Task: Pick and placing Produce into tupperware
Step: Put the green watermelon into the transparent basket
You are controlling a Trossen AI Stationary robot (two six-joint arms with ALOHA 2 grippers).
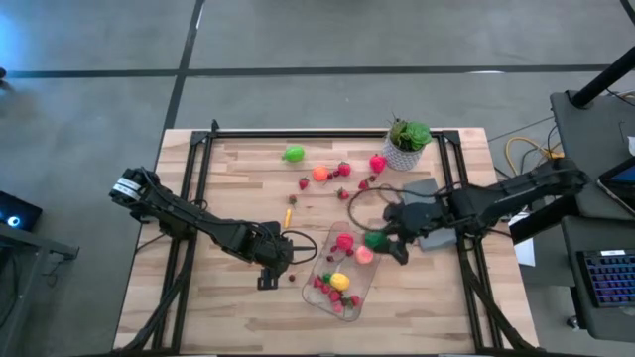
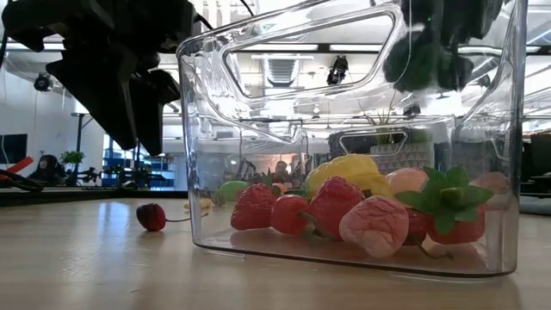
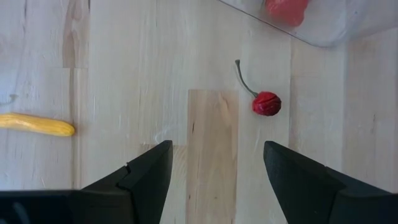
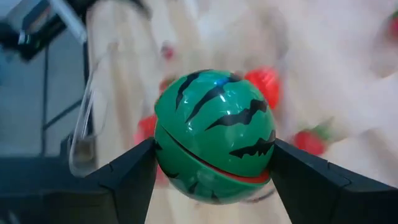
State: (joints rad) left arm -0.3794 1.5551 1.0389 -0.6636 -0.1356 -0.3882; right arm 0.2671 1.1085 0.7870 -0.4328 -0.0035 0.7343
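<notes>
My right claw point(image 4: 214, 168) grips the toy watermelon point(image 4: 214, 135) over the tupperware point(image 1: 342, 270), centre-right of frame. Released off-centre, it may strike the rim and roll onto the counter point(image 1: 228, 183). Left claw point(image 3: 214, 165) is open.

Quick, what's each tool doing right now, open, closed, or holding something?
Left tool: open, empty, above the table near a red cherry.
Right tool: closed on a green watermelon, by the tupperware.

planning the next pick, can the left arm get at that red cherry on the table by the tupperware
Probably yes: the left gripper is open, empty and aimed at bare wood beside the cherry; nothing lies between them, and the tupperware sits just beyond.
</notes>
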